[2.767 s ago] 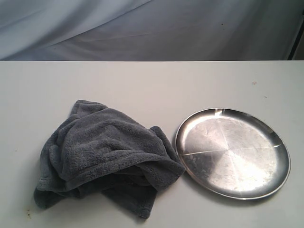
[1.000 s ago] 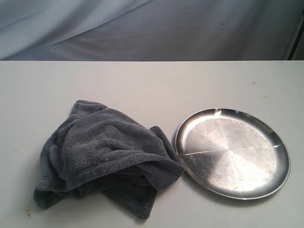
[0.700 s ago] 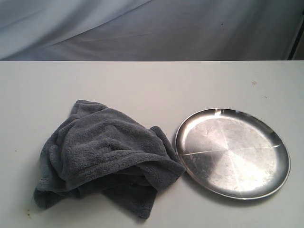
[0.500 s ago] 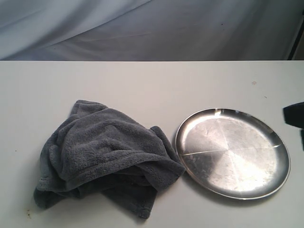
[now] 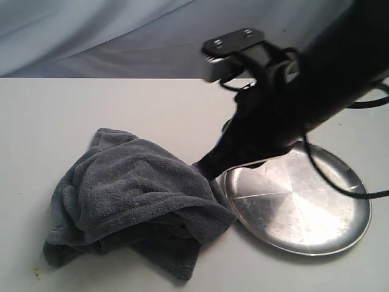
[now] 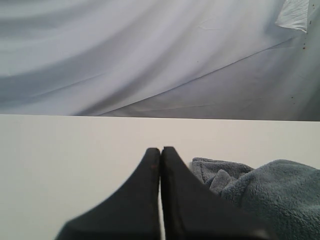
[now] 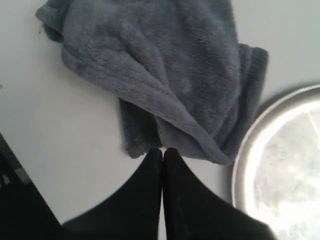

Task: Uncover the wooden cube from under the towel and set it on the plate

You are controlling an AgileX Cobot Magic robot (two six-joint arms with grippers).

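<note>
1. Pale tabletop [image 5: 121, 103] is carrying a grey towel [image 5: 134, 194] heaped just beside a steel plate [image 5: 340, 234], which is lying bare.
2. Nothing is done yet: the wooden cube is not showing and is presumably hiding under the towel.
3. At the towel's plate-side edge the right gripper [image 7: 162, 150] is hovering, jaws pressed together on nothing. The left gripper [image 6: 160, 149], likewise closed, is held up beside the towel.

1. We see the towel [image 5: 137, 204], dark grey and fluffy, bunched in a rumpled mound on the left part of the desk [image 5: 91, 103].
2. We see the plate [image 5: 298, 210], round shiny steel with a shallow raised rim, lying flat just right of the towel; we cannot tell whether they touch.
</note>
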